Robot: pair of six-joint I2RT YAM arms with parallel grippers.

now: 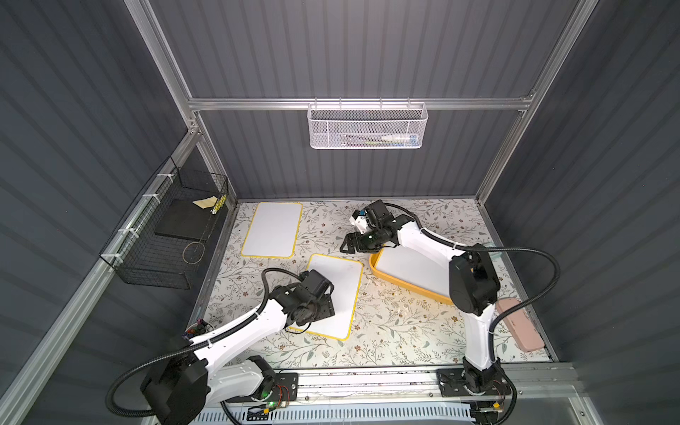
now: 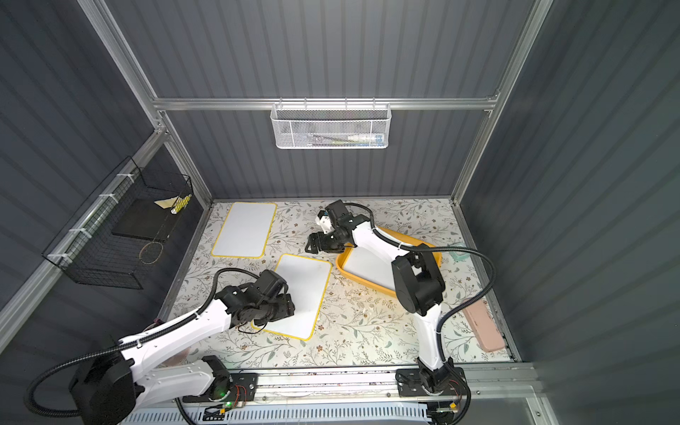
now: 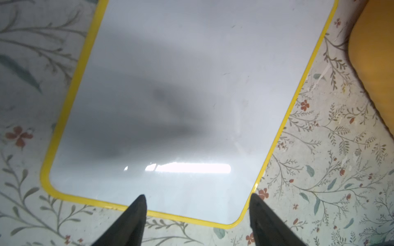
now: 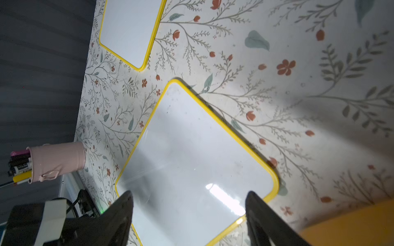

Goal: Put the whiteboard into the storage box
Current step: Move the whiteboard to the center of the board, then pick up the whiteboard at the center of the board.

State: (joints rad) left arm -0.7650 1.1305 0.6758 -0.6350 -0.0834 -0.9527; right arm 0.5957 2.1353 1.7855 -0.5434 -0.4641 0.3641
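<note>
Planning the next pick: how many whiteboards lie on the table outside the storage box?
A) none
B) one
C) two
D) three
C: a far whiteboard and a near whiteboard both lie flat on the floral table, outside the storage box.

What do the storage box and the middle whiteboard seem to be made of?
Storage box: probably moulded plastic, smooth yellow-orange, with rounded corners and rolled rim. Middle whiteboard: glossy white face, shown by a bright reflection; yellow edge looks plastic; core is not visible.

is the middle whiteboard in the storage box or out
Out: the whiteboard lies flat on the table, beside the storage box, not inside it.
</note>
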